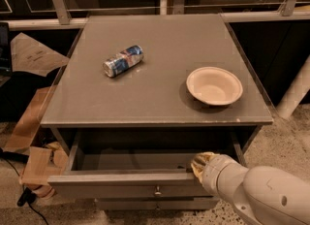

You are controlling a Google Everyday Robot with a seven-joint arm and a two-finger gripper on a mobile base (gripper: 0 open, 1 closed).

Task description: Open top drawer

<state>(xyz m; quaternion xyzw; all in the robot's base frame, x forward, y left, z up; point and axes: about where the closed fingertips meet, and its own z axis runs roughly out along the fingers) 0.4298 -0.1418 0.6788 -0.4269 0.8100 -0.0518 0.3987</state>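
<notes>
The top drawer [131, 187] is a wide grey front with a small round metal knob [157, 190] at its centre. It stands pulled out from the grey cabinet, and its shallow grey inside [135, 161] shows. My gripper [197, 163] sits at the drawer's right side, at the top edge of the front, on the end of my white arm [261, 192]. The arm leaves the gripper's fingers in view.
On the cabinet top [155, 49] lie a tipped drink can [123, 60] and a white bowl [214, 85]. A narrower drawer front [155, 203] shows below. Brown paper and cardboard [36, 122] lie on the floor at the left. A white post [294, 95] stands at the right.
</notes>
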